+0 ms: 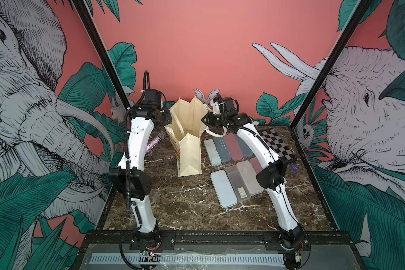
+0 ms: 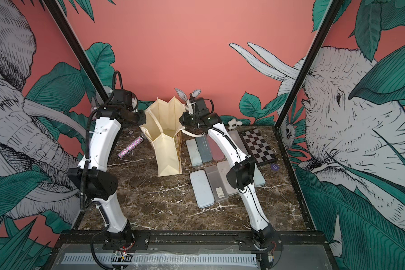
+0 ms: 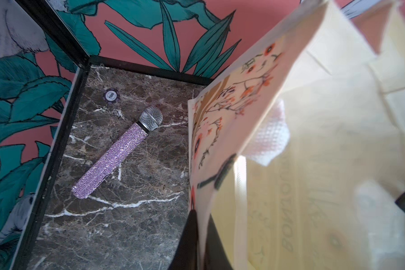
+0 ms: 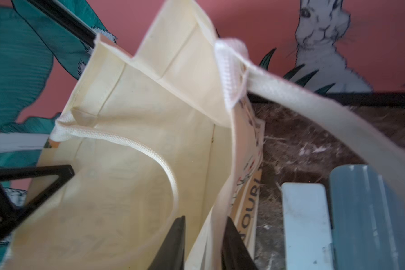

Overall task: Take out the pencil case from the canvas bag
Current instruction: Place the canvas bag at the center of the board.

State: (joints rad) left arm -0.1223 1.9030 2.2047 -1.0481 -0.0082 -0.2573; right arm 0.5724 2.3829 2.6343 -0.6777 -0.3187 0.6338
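Observation:
The cream canvas bag (image 1: 188, 149) (image 2: 167, 154) stands upright at the back middle of the marble table, its mouth spread wide. My left gripper (image 1: 167, 118) (image 3: 202, 214) is at the left rim, its fingers pinched on the printed wall (image 3: 220, 121). At the right rim my right gripper (image 1: 205, 119) (image 4: 205, 218) straddles the wall with its fingers apart, one inside and one outside. One loop handle (image 4: 164, 168) droops into the bag (image 4: 138, 112); the other (image 4: 313, 109) hangs outside. No pencil case shows inside the bag, and its bottom is hidden.
Two rows of long flat plastic boxes (image 1: 229, 149) (image 1: 236, 182) lie right of the bag, under my right arm. A chessboard (image 1: 277, 146) and a purple chip (image 1: 294, 167) lie further right. A glittery microphone (image 1: 155, 145) (image 3: 117, 154) and another chip (image 3: 110, 95) lie left.

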